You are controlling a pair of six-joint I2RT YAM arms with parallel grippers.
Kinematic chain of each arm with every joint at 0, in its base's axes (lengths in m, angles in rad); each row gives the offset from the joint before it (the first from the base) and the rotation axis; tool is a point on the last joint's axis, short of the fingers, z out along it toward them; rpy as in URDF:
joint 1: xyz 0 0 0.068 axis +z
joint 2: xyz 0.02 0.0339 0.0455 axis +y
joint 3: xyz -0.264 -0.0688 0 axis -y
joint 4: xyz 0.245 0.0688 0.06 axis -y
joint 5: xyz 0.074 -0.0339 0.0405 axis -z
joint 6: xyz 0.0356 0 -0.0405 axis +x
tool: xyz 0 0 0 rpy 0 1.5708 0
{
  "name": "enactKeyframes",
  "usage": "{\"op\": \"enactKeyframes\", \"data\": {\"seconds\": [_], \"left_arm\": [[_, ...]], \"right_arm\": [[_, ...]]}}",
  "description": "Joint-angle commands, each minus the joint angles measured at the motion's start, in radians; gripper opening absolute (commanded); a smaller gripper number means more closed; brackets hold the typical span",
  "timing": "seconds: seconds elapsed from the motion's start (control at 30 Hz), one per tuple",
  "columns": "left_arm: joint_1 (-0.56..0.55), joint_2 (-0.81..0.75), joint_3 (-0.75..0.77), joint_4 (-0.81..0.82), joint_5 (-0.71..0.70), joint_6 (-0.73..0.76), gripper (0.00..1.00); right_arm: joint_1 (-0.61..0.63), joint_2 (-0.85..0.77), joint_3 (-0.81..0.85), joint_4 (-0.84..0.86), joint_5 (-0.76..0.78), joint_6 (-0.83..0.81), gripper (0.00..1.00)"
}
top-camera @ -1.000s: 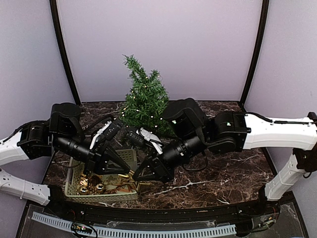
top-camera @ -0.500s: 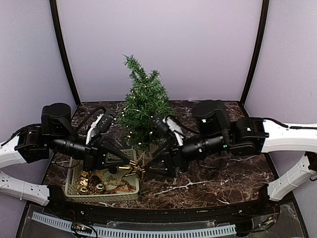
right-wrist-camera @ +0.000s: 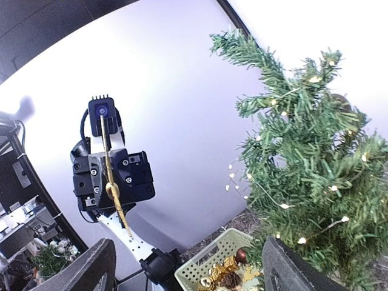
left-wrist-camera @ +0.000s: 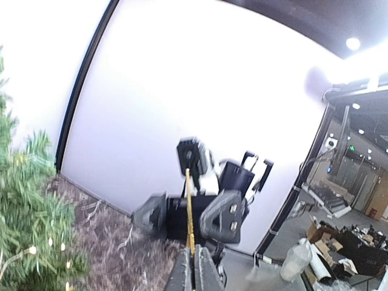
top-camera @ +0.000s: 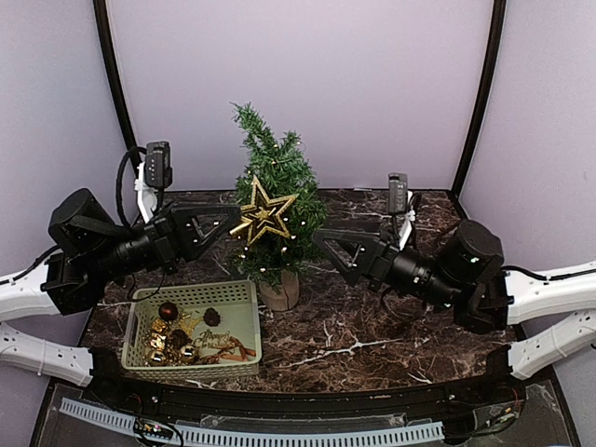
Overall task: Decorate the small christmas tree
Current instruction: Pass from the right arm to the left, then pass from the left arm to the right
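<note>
Between the left gripper (top-camera: 233, 223) fingers, which are pressed together on its lower left point, sits a gold star topper (top-camera: 264, 212); a second ago both grippers were low over the green basket (top-camera: 253, 317), half a second ago they shared the star just above it, and now the left arm has carried it up in front of the tree's middle branches; the right gripper (top-camera: 331, 251) has let go, its jaws stand wide apart and empty, and it has drawn back to the right of the tree. My reading: the handover is not finished and the right arm must take and seat the star, which is level with the mid-branches, not yet at the tip. The star faces the overhead camera and shows edge-on, as a thin gold line, in both wrist views. The small christmas tree (top-camera: 277, 191) stands upright on its wooden base (top-camera: 279, 293) at the back middle of the marbled table (top-camera: 391, 326), just behind the basket; its long axis is vertical, tip up, the tip lying slightly left of the base in the overhead view.
</note>
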Motion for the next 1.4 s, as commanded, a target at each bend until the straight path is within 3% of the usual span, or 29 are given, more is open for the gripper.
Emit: {"op": "enactKeyframes", "data": {"seconds": [0.0,0.3,0.67,0.8,0.9,0.97,1.0,1.1,1.17,1.37], "left_arm": [[-0.003,0.009,0.01,0.186,-0.02,-0.009,0.0],[-0.003,0.02,-0.022,0.3,-0.015,-0.047,0.0],[-0.003,0.033,-0.035,0.337,-0.025,-0.057,0.0],[-0.003,0.042,-0.035,0.332,-0.032,-0.054,0.0],[-0.003,0.046,-0.019,0.284,-0.042,-0.038,0.0],[-0.001,0.048,0.011,0.204,-0.066,-0.015,0.12],[0.002,0.044,0.031,0.143,-0.084,-0.008,0.33],[0.029,0.028,0.063,0.035,-0.148,0.032,0.68],[0.078,0.023,0.087,-0.043,-0.132,0.057,0.75],[0.231,0.062,0.193,-0.208,-0.061,0.16,0.77]], "right_arm": [[0.027,0.112,0.108,0.218,-0.025,-0.039,0.83],[0.037,0.28,0.27,0.326,-0.146,-0.076,0.68],[0.047,0.356,0.358,0.359,-0.188,-0.088,0.27],[0.054,0.357,0.367,0.36,-0.174,-0.104,0.03],[0.059,0.334,0.363,0.336,-0.123,-0.13,0.0],[0.061,0.306,0.369,0.274,-0.055,-0.166,0.0],[0.062,0.29,0.377,0.23,-0.016,-0.186,0.0],[0.062,0.246,0.405,0.094,0.113,-0.254,0.0],[0.062,0.23,0.436,0.004,0.196,-0.299,0.0],[0.06,0.249,0.592,-0.236,0.392,-0.413,0.0]]}}
